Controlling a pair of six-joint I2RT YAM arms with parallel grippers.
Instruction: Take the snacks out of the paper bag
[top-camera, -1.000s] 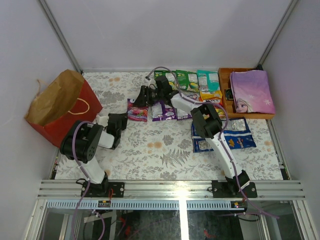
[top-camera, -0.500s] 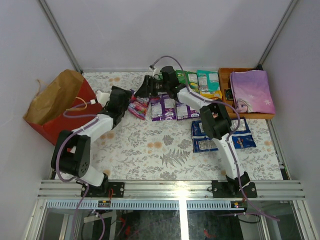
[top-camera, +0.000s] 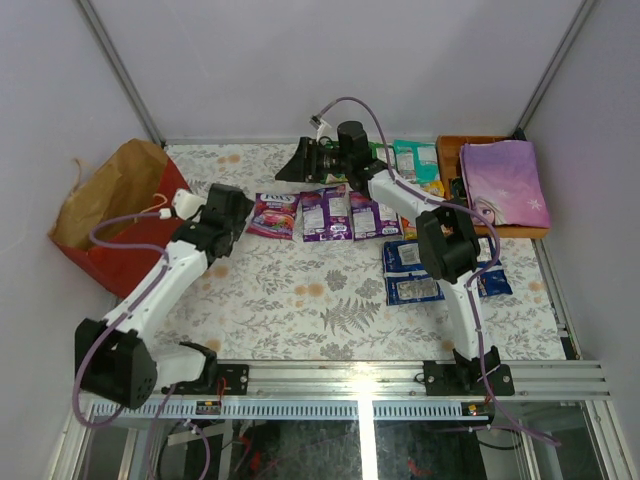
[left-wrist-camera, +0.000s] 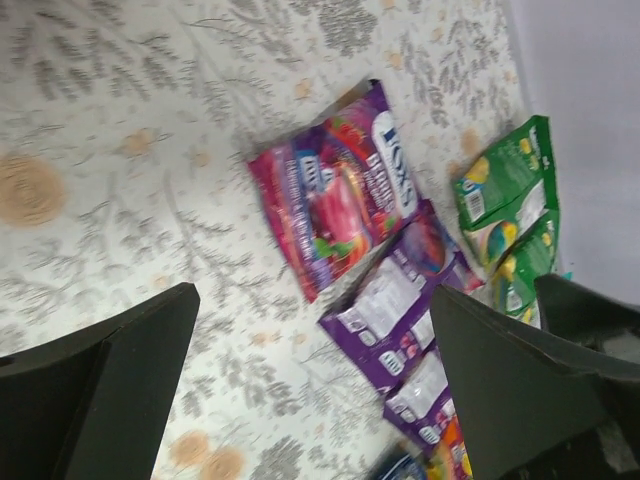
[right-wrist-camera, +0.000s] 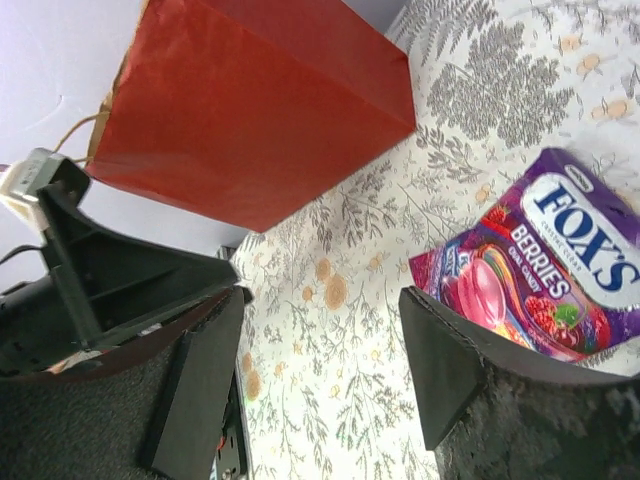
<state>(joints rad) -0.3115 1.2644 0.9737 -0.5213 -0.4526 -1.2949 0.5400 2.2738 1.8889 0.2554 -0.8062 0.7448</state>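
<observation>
Looking from above, you have the left gripper (top-camera: 232, 206) hovering just left of the berry packet (top-camera: 275, 214), fingers spread wide with nothing between them. Your right gripper (top-camera: 302, 162) hangs behind the row of packets, also wide open and empty. The paper bag (top-camera: 120, 205) sits at the left edge of the table (top-camera: 320, 300), well apart from the purple packets (top-camera: 340, 213), green packets (left-wrist-camera: 505, 190) and blue bag (top-camera: 412, 272).

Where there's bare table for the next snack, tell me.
Widest bare table: the near half, between the purple packets and the arm bases, left of the blue bags. A smaller strip lies at the far edge between the paper bag and right gripper. Far right is crowded up to the tray.
</observation>
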